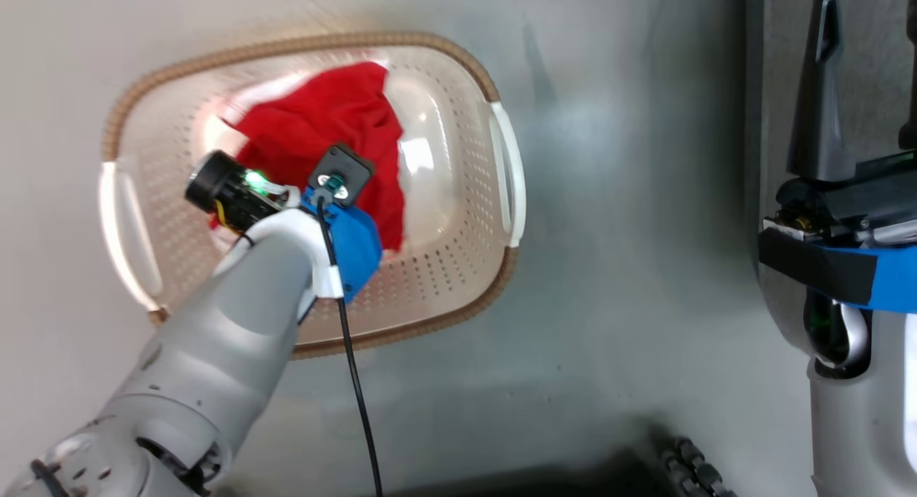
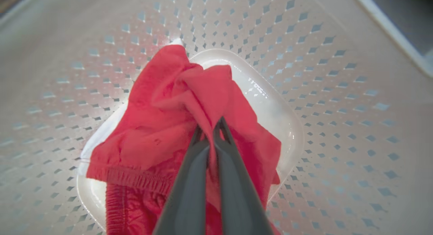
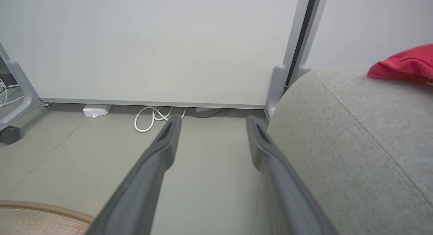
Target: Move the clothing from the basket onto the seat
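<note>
My left gripper is pinched tight on a raised fold of the red shorts, which lie bunched under its tips on the floor of the basket. I'd lift straight up until the waistband hanging below the fingers looks clear of the rim, then swing across. My right gripper stands wide and empty, with the seat close beside one finger and another red garment on it further ahead.

No legible text, number, brand or sign is present. The basket floor carries a small embossed marking, too blurred to read.
</note>
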Controlling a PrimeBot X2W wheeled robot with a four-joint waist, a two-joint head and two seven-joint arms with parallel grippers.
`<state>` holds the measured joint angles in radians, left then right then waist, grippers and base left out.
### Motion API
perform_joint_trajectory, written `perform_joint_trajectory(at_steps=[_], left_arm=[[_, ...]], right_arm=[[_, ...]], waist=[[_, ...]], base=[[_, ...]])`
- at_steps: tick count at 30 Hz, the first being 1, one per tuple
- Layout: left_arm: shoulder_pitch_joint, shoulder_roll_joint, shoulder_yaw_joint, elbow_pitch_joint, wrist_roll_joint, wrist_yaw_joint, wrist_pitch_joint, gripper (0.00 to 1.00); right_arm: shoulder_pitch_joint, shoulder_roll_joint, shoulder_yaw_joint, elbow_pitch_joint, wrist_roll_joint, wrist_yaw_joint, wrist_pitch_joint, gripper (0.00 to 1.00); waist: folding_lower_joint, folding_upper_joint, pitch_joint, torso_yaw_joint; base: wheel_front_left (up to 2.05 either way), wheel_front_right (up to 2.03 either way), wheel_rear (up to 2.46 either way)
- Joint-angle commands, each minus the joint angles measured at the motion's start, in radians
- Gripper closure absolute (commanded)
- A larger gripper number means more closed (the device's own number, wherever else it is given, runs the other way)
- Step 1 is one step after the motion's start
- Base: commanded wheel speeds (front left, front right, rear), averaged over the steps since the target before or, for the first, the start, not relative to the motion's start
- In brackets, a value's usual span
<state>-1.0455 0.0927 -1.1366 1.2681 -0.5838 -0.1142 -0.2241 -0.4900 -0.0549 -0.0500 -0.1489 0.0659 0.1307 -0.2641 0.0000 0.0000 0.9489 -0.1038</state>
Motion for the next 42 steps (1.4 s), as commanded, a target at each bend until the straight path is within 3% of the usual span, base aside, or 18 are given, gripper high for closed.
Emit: perform_joint_trajectory(at_steps=[1, 9, 20, 33, 42], left_arm=[[0.013, -0.006, 0.012, -0.010, -0.010, -0.003, -0.017, 1.00], [0.039, -0.012, 0.062, -0.111, -0.022, 0.015, -0.042, 1.00], [0.153, 0.053, 0.200, -0.356, 0.050, 0.061, -0.042, 1.00], [0.241, 0.070, 0.317, -0.516, 0.125, 0.054, -0.042, 1.00], [0.281, 0.052, 0.354, -0.583, 0.150, 0.037, -0.042, 1.00]], right_arm=[[0.006, -0.007, -0.004, 0.007, -0.001, 0.000, -0.001, 0.00], [0.045, -0.022, -0.013, 0.054, 0.002, 0.000, -0.001, 0.00], [0.115, -0.019, -0.022, 0.118, 0.010, 0.000, -0.001, 0.00], [0.238, -0.007, -0.024, 0.178, 0.015, 0.000, -0.001, 0.00], [0.318, 0.000, -0.015, 0.212, 0.022, 0.000, -0.001, 0.00]], waist=[[0.0000, 0.0000, -0.054, 0.031], [0.0000, 0.0000, -0.189, 0.078], [0.0000, 0.0000, -0.409, 0.111], [0.0000, 0.0000, -0.640, 0.121], [0.0000, 0.0000, -0.771, 0.127]], base=[[0.00, 0.00, 0.00], [0.00, 0.00, 0.00], [0.00, 0.00, 0.00], [0.00, 0.00, 0.00], [0.00, 0.00, 0.00]])
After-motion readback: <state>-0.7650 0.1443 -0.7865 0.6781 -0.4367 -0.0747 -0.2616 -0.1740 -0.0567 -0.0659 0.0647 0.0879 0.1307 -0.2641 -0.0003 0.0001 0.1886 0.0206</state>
